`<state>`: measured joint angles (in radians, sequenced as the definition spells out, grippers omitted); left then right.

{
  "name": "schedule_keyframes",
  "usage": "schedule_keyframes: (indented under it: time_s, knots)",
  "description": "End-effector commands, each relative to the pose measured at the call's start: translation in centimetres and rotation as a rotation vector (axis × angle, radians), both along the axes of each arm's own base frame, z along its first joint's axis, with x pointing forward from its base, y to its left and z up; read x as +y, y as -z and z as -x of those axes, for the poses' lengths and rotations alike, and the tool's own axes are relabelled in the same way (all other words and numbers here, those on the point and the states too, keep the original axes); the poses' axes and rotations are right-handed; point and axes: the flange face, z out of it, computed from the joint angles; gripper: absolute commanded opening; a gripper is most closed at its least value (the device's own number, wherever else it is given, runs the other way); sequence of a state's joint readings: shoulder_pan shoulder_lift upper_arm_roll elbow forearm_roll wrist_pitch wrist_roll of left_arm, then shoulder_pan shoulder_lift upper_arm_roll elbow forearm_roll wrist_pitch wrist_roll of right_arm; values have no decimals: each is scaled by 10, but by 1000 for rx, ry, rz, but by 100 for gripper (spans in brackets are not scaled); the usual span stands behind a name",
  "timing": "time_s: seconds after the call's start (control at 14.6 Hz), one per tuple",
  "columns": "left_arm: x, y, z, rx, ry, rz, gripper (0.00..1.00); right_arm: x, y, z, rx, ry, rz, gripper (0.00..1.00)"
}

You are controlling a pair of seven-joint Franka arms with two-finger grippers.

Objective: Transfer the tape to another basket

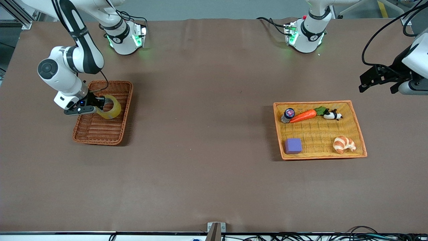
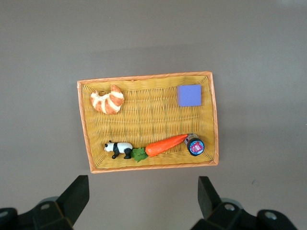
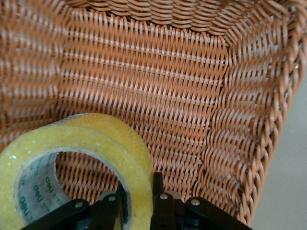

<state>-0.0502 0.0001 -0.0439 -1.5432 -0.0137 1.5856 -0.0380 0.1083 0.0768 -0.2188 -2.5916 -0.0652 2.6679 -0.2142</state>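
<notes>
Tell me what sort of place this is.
Probably a robotics lab test bench: two arm bases bolted along a brown-covered table, loose cables at its edge, and toy props like a plastic carrot in an orange tray.

Bright orange-yellow flat woven tray (image 1: 358, 134), lying on brown table (image 1: 207, 150) toward the left arm's end. Contained in the tray: purple block (image 1: 293, 146) and croissant (image 1: 344, 144) along the edge nearer the front camera, well apart from each other; small jar with pink-and-blue lid (image 1: 288, 114), orange carrot with green leaves (image 1: 305, 115) and black-and-white panda figure (image 1: 332, 115) in a row along the edge farther from that camera, the jar touching the carrot's tip, the panda just beside the leaves.
</notes>
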Motion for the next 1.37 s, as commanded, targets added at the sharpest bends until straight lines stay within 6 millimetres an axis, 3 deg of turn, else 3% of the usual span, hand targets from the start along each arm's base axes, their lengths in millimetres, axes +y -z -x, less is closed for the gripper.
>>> schedule_keyframes:
  time_s: [0.0,0.14,0.2,0.27,0.34,0.41,0.55,0.61,0.82,1.02,1.3]
  knots:
    - [2,-4,-2,-1,13,-6,100,-5,16,3,-3,1,7,6]
    - [1,-3,-3,2,14,-6,100,-8,20,3,-11,0,10,7]
    - [0,-3,-3,2,16,-8,100,-11,24,4,-4,-1,11,13]
    - [0,-3,-3,2,16,-8,100,-11,23,3,-6,1,11,39]
    - [0,-3,-3,2,16,-8,100,-11,23,3,-3,4,11,86]
    - [0,-2,-3,3,16,-8,100,-10,21,2,-3,9,11,100]
    - [0,-1,-4,5,16,-7,100,-7,6,-5,-3,8,7,100]
    - [0,1,-5,9,16,-7,100,-8,-16,-15,-3,11,3,100]
    - [0,5,-7,15,16,-10,100,-13,-97,-57,28,65,-3,100]
    - [0,5,-7,15,14,-10,100,-18,-166,-85,2,78,-1,100]
    - [-1,5,-8,13,11,-14,100,5,-278,-119,-39,84,10,100]
